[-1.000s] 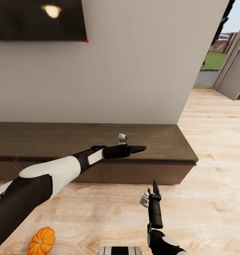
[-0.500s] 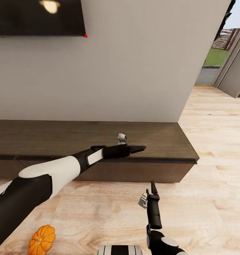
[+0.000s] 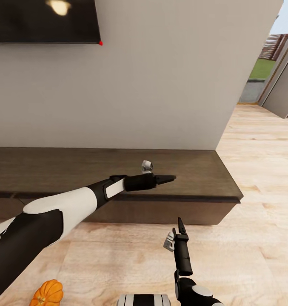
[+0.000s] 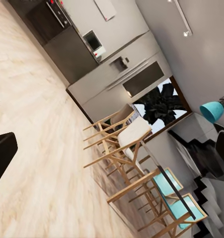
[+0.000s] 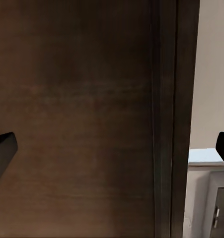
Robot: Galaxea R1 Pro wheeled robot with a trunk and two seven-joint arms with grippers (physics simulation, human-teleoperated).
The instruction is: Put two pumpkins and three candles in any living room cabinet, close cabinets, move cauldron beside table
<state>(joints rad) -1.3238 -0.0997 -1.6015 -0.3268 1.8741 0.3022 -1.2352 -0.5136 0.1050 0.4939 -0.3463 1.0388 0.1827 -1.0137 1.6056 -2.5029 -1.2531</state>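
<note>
We are facing cabinet (image 3: 118,170) — left gripper (image 3: 171,178) open, right gripper (image 5: 112,148) spread wide; pumpkin (image 3: 47,293) lying at 7 o'clock.

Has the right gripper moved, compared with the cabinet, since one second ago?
Yes. In the head view the right gripper has shifted slightly to the left, away from the right end of the cabinet; the camera moved a little too.

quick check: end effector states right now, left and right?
Left end effector: open per its wrist view, holding nothing, above the cabinet.
Right end effector: open per its wrist view, empty, pointing at the cabinet front.
</note>
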